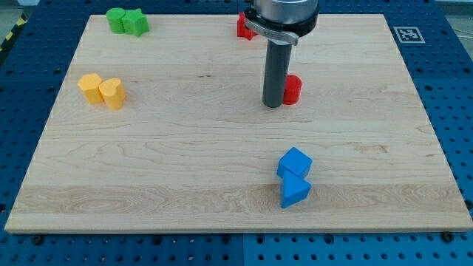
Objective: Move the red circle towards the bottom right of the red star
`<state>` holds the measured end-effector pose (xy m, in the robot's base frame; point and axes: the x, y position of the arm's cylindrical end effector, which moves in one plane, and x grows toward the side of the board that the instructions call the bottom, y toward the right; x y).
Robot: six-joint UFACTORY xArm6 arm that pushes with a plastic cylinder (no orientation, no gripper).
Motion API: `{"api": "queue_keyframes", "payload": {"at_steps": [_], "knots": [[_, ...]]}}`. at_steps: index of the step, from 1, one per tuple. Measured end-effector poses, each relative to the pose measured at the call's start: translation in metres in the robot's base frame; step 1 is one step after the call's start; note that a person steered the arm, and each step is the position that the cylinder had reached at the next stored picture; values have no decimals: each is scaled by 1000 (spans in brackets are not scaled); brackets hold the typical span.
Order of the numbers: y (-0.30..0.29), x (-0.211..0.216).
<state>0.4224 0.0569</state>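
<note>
The red circle is a short red cylinder just right of the middle of the wooden board, partly hidden by the rod. My tip rests on the board touching or almost touching the circle's left side. The red star sits near the view's top edge, up and left of the circle, partly hidden behind the arm's housing.
Two green blocks stand together at the top left. Two yellow blocks stand together at the left. A blue cube and a blue triangular block touch at the lower right of centre.
</note>
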Motion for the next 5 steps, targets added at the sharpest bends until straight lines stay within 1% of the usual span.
{"api": "queue_keyframes", "payload": {"at_steps": [2, 5], "knots": [[19, -7], [21, -2]]}}
